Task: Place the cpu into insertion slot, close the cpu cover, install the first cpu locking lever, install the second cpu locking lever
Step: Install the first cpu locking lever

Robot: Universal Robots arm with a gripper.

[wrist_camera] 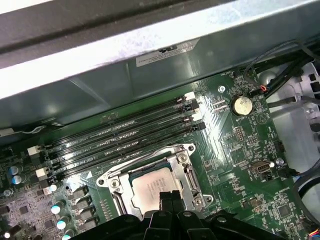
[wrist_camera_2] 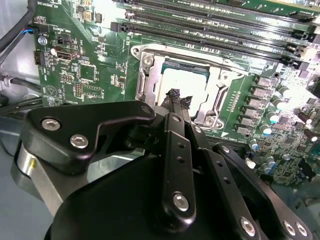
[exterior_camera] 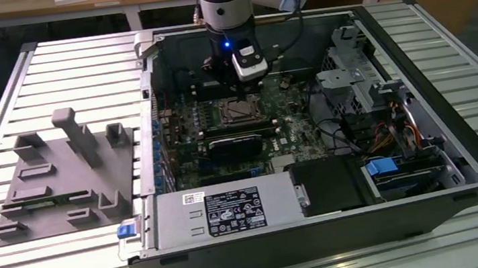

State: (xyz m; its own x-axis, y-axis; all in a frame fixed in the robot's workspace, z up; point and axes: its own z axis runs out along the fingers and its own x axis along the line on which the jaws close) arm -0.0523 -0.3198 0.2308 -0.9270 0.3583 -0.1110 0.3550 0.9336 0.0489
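Over the cpu (wrist_camera_2: 186, 80), the gripper (wrist_camera_2: 178, 98) hovers, fully closed.

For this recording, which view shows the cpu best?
The first wrist view: the cpu shows its metal top evenly lit and mostly uncovered. In the second wrist view glare washes it out and the end effector covers its near edge. The exterior view shows it small, below the arm.

No legible text; unreadable labels on power supply (exterior_camera: 228, 196) and case wall (wrist_camera: 100, 85).
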